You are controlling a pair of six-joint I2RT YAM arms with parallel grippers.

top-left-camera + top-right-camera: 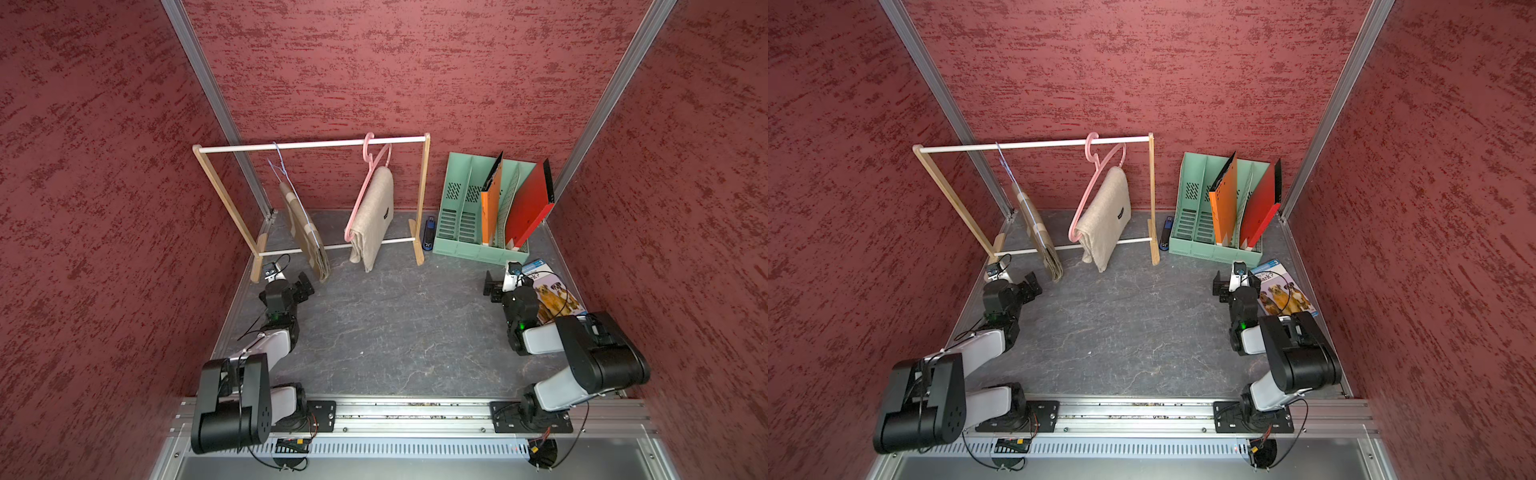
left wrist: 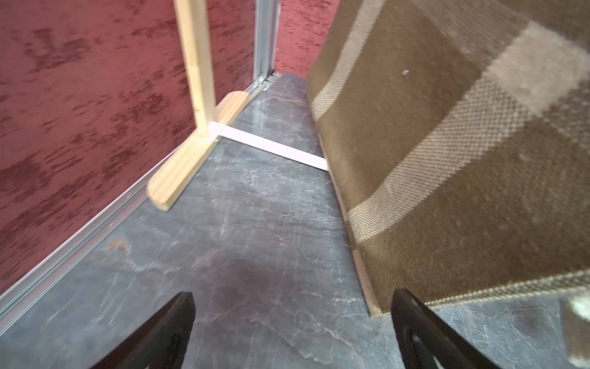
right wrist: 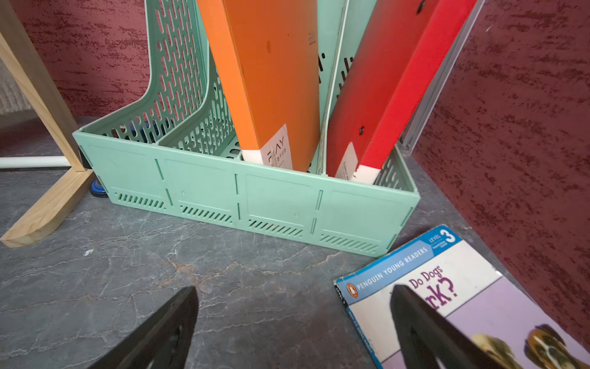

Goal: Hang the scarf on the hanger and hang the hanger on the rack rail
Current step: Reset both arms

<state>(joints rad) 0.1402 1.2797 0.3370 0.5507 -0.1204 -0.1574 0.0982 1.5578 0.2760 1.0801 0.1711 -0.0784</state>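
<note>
In both top views a beige scarf (image 1: 374,216) hangs on the pink hanger (image 1: 366,153), and a checked scarf (image 1: 307,237) on a thin blue hanger (image 1: 279,157).

Left wrist: the left gripper (image 2: 293,292), jaws apart and empty, is near the checked hem; a careless move may snag it down.

Right wrist: the right gripper (image 3: 293,287) is also apart; the green file organizer (image 3: 207,188) holds an orange folder (image 3: 271,80) and a red folder (image 3: 383,96).

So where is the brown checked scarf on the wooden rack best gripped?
The brown checked scarf hangs as a thin, flat fold, its front edge turned toward the robot. Probably pinch that edge low down with the open left gripper, coming from the robot's side, jaws straddling the layers.
</note>
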